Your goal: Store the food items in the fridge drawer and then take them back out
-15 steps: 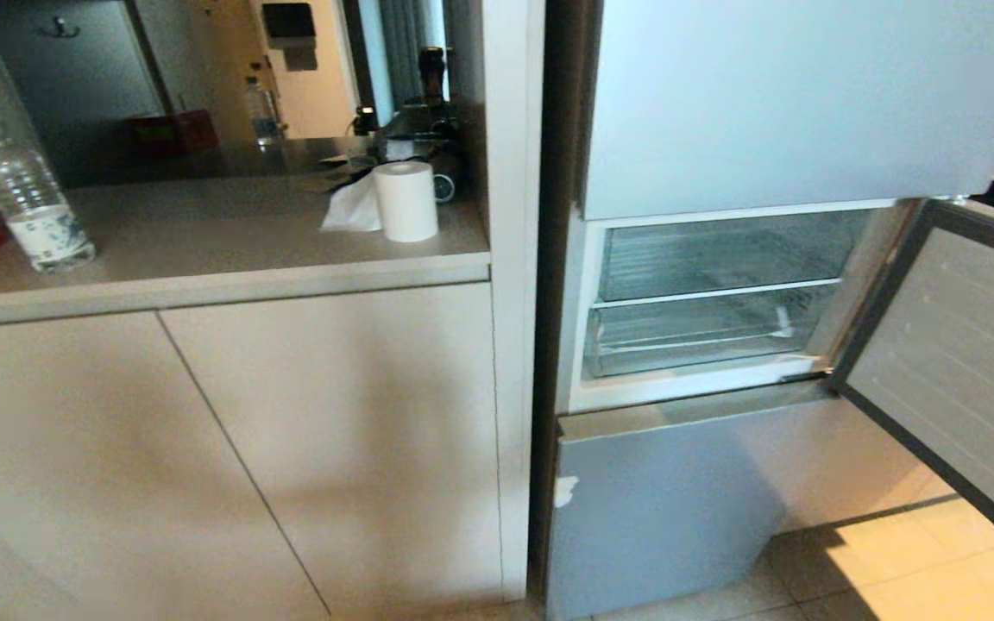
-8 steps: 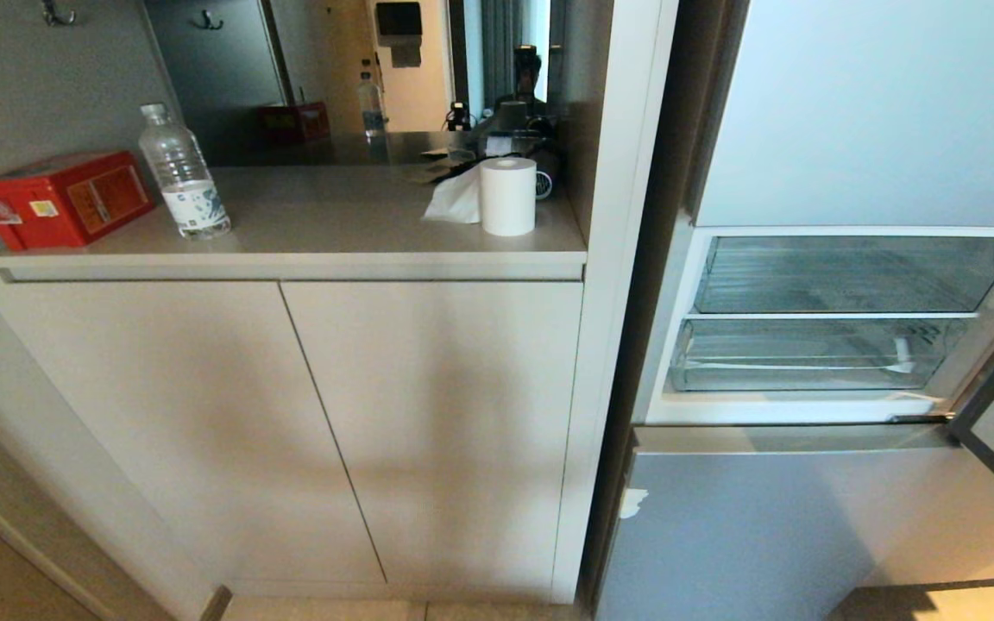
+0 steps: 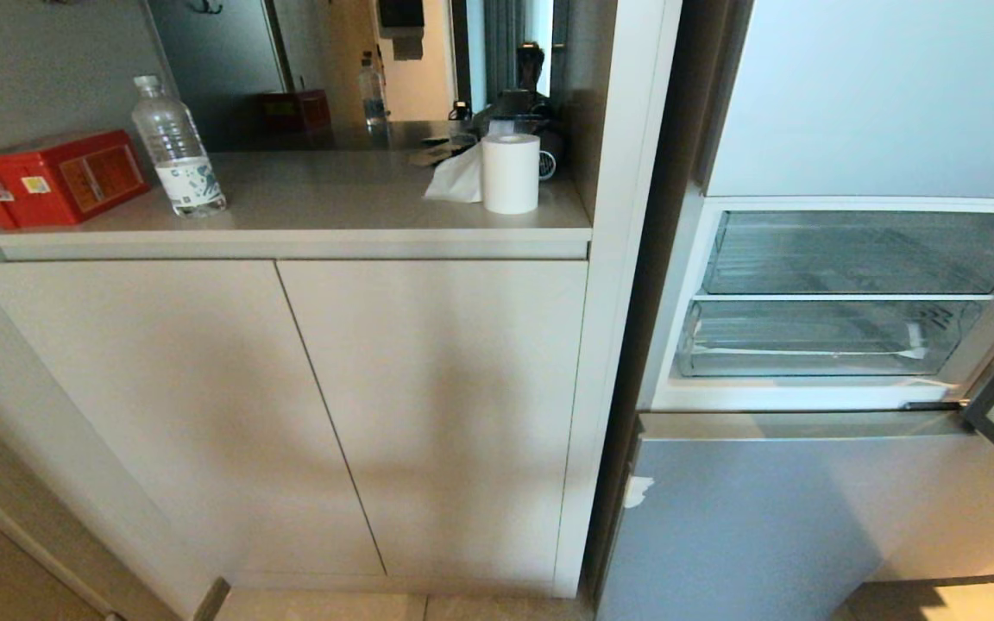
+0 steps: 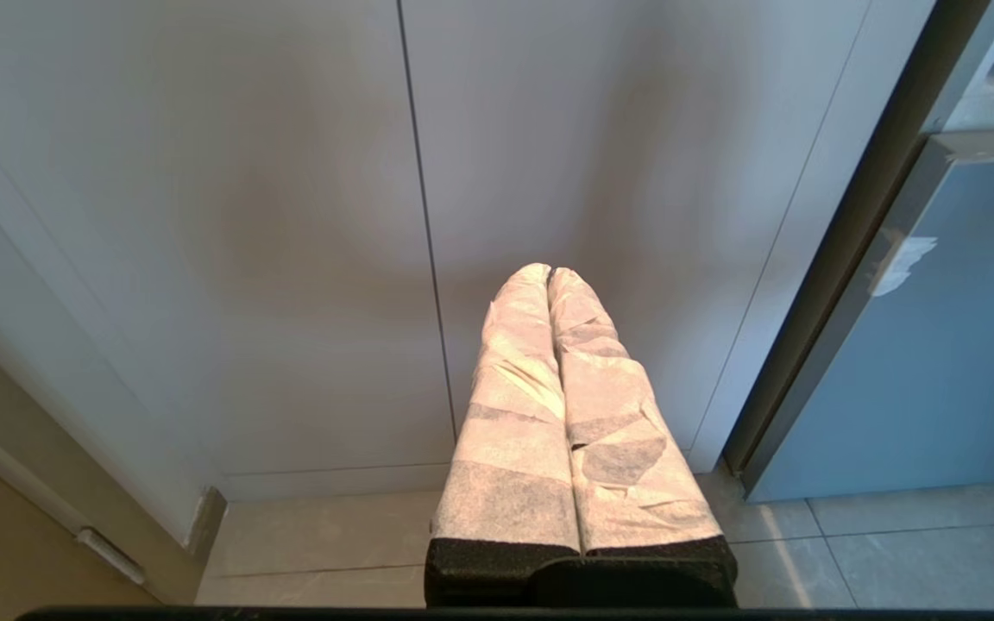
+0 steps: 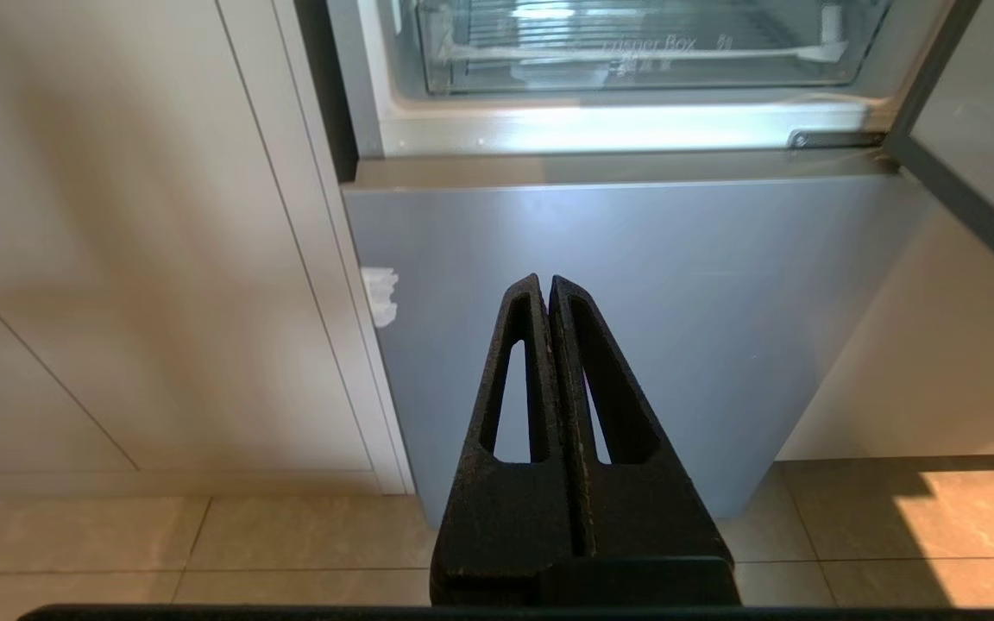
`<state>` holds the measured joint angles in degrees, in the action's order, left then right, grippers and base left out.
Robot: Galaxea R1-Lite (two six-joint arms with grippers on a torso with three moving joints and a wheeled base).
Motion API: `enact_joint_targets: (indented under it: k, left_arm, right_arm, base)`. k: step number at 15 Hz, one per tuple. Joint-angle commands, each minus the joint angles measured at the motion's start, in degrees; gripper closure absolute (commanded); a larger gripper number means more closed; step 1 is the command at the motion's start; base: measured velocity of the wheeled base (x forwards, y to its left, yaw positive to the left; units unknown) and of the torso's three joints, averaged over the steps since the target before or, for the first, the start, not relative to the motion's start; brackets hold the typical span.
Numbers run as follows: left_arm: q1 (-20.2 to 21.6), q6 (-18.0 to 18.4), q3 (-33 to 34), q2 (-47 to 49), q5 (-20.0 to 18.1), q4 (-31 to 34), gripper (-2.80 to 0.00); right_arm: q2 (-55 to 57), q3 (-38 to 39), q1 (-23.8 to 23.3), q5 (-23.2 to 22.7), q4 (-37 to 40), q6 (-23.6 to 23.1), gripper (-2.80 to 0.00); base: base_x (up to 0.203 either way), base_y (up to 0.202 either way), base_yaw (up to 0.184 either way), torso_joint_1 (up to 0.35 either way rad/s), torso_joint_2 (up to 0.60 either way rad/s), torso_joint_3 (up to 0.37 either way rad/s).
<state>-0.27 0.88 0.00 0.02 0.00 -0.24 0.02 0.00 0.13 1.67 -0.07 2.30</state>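
Beside the beige cabinets (image 3: 290, 414), view swung away from tall silver-blue fridge (image 3: 877, 95), middle door open, clear ribbed fridge drawer (image 3: 816, 341) apparently empty; left gripper (image 4: 549, 274) and right gripper (image 5: 544, 280) clenched, empty, approach unfinished.

So the fridge (image 3: 808, 535) sat on the right with its middle door swung open, two clear bins stacked inside, the fridge drawer (image 3: 816, 349) being the lower one. Beige cabinets (image 3: 290, 405) on the left held a water bottle (image 3: 176, 147), red box (image 3: 53, 177) and paper roll (image 3: 511, 172).
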Motion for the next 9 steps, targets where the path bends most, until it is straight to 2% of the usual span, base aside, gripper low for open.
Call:
enact_joint_targets:
  k: [1,6,9]
  left_arm:
    - [0.0,0.0,0.1,-0.1,0.0,0.0,0.0]
    - [0.0,0.0,0.1,-0.1,0.0,0.0,0.0]
    - [0.0,0.0,0.1,-0.1,0.0,0.0,0.0]
  right_arm:
    - [0.0,0.0,0.0,0.0,0.0,0.0,0.0]
    - [0.0,0.0,0.0,0.0,0.0,0.0,0.0]
    - [0.0,0.0,0.0,0.0,0.0,0.0,0.0]
  base:
    - [0.0,0.0,0.0,-0.171,0.34,0.166]
    - [0.0,0.0,0.0,-0.177,0.37,0.184]
    - [0.0,0.0,0.0,-0.247,0.52,0.267]
